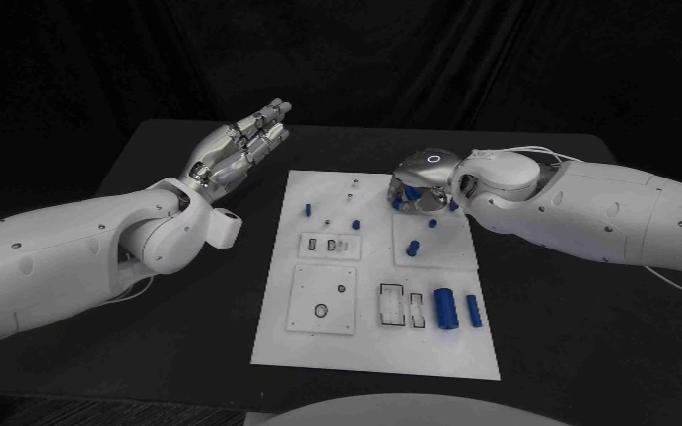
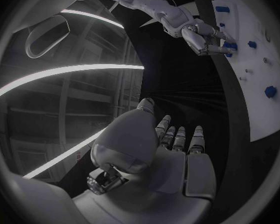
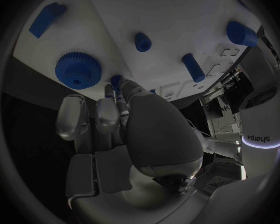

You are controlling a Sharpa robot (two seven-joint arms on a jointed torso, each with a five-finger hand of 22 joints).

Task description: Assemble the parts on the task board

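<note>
Blue plastic parts, judged light, stiff, slick: two cylinders lie nearest on the white task board. Farther: gear, best pinched by its toothed rim, beside right robot hand, fingertips closing on a small peg. Left robot hand spread wide above the bench.

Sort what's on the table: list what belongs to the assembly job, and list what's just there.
Job:
task board
blue gear by the right robot hand
two blue cylinders at the board's near right
small blue pegs

Not in use:
left robot hand, held open off the board
black table
</note>
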